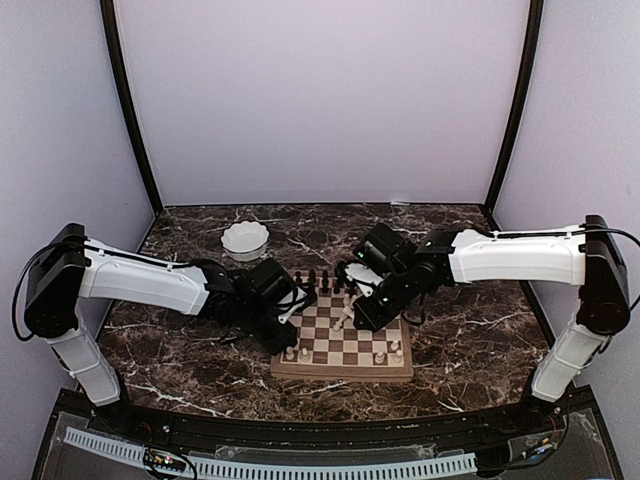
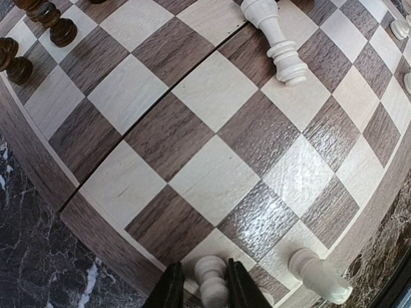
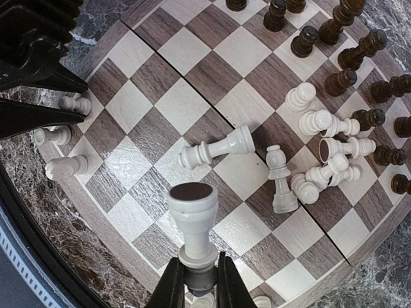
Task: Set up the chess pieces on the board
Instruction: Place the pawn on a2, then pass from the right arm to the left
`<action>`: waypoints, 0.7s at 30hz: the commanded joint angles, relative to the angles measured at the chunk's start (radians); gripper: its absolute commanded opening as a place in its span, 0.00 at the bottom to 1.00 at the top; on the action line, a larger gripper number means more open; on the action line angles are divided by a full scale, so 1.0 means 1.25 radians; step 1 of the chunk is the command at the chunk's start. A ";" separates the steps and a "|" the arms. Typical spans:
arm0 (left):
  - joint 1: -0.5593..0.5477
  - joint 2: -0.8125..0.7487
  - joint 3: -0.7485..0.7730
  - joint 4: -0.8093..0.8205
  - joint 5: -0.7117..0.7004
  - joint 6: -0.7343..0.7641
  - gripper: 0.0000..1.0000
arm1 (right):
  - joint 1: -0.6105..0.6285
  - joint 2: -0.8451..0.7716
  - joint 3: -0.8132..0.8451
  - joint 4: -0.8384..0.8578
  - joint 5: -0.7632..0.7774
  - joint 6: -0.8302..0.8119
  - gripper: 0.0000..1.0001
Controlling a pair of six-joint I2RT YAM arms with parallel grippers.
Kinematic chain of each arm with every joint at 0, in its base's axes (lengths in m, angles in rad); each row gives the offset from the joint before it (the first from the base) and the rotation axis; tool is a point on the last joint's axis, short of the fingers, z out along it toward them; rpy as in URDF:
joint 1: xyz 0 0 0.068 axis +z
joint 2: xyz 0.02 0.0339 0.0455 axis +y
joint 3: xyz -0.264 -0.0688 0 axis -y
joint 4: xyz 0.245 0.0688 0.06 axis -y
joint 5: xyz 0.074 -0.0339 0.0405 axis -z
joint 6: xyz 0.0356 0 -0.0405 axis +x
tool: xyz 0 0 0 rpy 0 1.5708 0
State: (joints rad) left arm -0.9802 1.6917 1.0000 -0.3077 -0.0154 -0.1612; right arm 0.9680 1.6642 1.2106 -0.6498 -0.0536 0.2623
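Gripping a white piece (image 3: 192, 212) by its head, the right pincer (image 3: 194, 273) hangs over the board (image 3: 160, 135), likely to stand it upright; the left pincer (image 2: 207, 292), jaws slightly parted, straddles a white pawn (image 2: 210, 274) standing on the second row from the near edge.

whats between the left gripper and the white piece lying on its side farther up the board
Only bare squares of the board, seen in the left wrist view, lie between the left gripper and the toppled white piece.
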 commanded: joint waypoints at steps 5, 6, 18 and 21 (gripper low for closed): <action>-0.005 -0.058 0.021 -0.032 -0.035 -0.001 0.28 | -0.003 -0.012 -0.002 0.018 -0.008 0.002 0.11; -0.005 -0.071 0.021 -0.030 -0.035 0.003 0.29 | -0.003 -0.012 -0.001 0.019 -0.008 0.001 0.11; 0.020 -0.171 0.059 -0.058 0.004 -0.008 0.35 | -0.002 -0.020 0.006 0.020 -0.014 -0.025 0.11; 0.083 -0.183 0.071 -0.027 0.145 -0.091 0.39 | -0.002 -0.025 0.018 0.027 -0.029 -0.057 0.11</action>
State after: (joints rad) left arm -0.9558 1.5146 1.0519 -0.3515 -0.0021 -0.1703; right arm 0.9680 1.6642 1.2106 -0.6487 -0.0643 0.2420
